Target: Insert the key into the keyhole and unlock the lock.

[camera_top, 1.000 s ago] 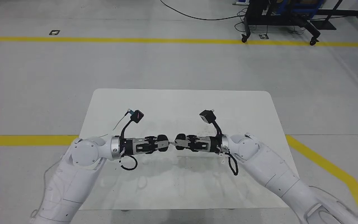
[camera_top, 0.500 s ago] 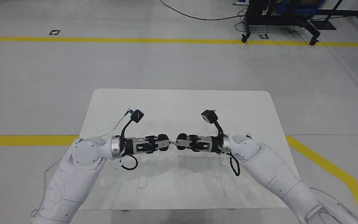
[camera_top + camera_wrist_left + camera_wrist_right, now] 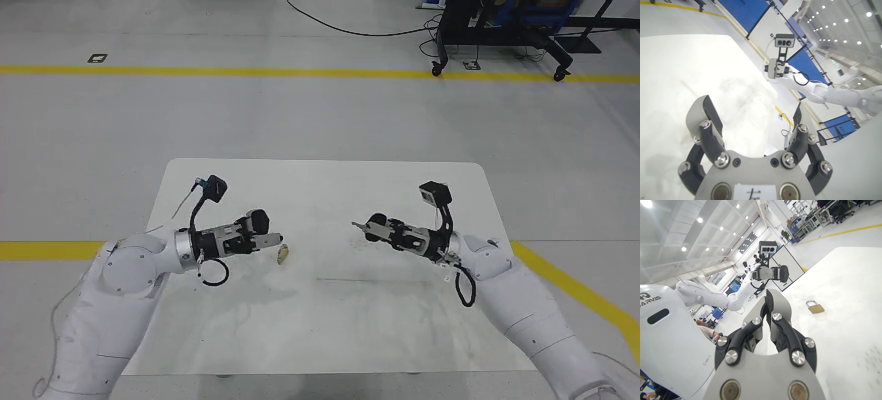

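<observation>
A small brass padlock (image 3: 284, 254) lies on the white table (image 3: 330, 310), left of its middle; it also shows in the right wrist view (image 3: 815, 308) with its shackle up. My left gripper (image 3: 268, 230) hovers just left of the padlock, open with nothing between its fingers (image 3: 711, 111). My right gripper (image 3: 368, 227) is right of centre, shut, with a thin silver key tip (image 3: 354, 225) sticking out toward the padlock. In its own wrist view the right gripper's (image 3: 768, 296) pads are pressed together and hide the key.
The table's rounded edges lie near both arms' elbows. Yellow floor lines (image 3: 300, 71) run beyond and beside the table. A black wheeled cart (image 3: 500, 35) stands far back right.
The two grippers, joined at the table's centre before, have drawn apart. The left one opened and let go of the key, which the right one now holds. The right one moved right, still shut.
</observation>
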`<state>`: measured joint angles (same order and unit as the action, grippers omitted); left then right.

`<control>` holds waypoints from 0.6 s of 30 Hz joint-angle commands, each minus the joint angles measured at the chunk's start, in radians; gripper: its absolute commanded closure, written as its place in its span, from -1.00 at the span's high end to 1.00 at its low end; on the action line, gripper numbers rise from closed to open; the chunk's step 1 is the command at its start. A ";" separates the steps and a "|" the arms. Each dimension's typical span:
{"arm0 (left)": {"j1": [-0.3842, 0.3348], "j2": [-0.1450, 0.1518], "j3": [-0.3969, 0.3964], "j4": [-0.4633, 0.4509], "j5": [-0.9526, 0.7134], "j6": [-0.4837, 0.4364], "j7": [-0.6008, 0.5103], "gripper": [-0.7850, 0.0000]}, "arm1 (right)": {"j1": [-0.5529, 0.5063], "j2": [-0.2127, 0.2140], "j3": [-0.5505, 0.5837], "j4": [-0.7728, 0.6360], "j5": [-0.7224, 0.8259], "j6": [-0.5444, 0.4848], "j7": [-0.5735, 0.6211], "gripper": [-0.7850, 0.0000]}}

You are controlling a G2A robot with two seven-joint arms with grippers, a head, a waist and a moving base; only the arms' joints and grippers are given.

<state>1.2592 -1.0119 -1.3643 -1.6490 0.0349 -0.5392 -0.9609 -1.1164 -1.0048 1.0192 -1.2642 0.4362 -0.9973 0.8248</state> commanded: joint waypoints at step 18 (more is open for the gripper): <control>0.039 -0.010 0.217 -0.145 1.021 0.158 0.149 0.57 | 0.000 0.000 0.000 -0.001 0.000 0.001 -0.001 -1.00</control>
<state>1.3065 -1.0207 -1.1574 -1.7968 1.0478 -0.3774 -0.7964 -1.1164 -1.0048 1.0193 -1.2653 0.4367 -0.9964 0.8236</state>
